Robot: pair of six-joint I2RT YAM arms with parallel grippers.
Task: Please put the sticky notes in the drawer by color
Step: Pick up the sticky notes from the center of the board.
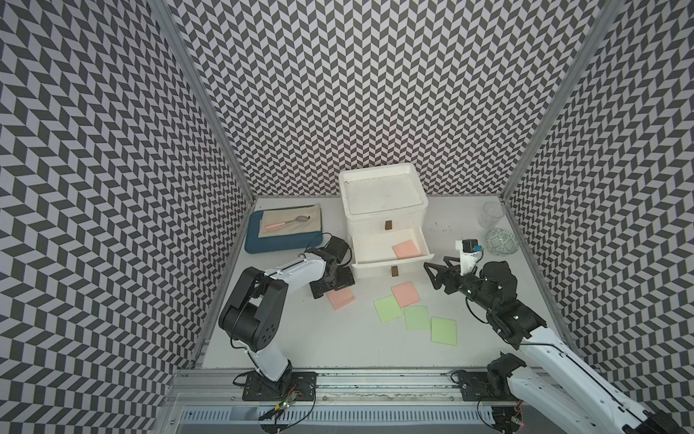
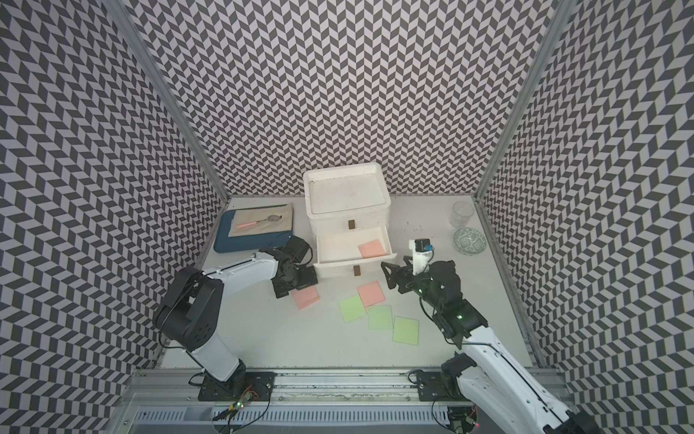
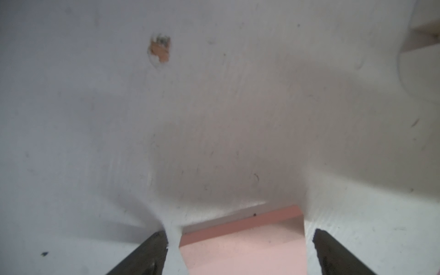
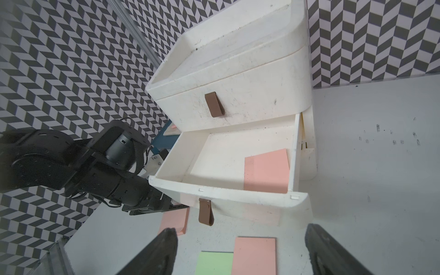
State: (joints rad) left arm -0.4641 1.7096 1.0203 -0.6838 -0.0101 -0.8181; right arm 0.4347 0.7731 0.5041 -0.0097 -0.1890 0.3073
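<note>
- In both top views the drawer stands with its bottom compartment pulled out and one pink note inside. The other sticky notes lie on the worktop. A loose pink note touches a green note, so a pick may drag both.
- Left wrist view: the left jaws are apart, straddling a thick pad of pink notes. Closing may skid over it.
- Right wrist view: the right jaws are apart and empty, near the open compartment's front. A knock could shift it.
</note>
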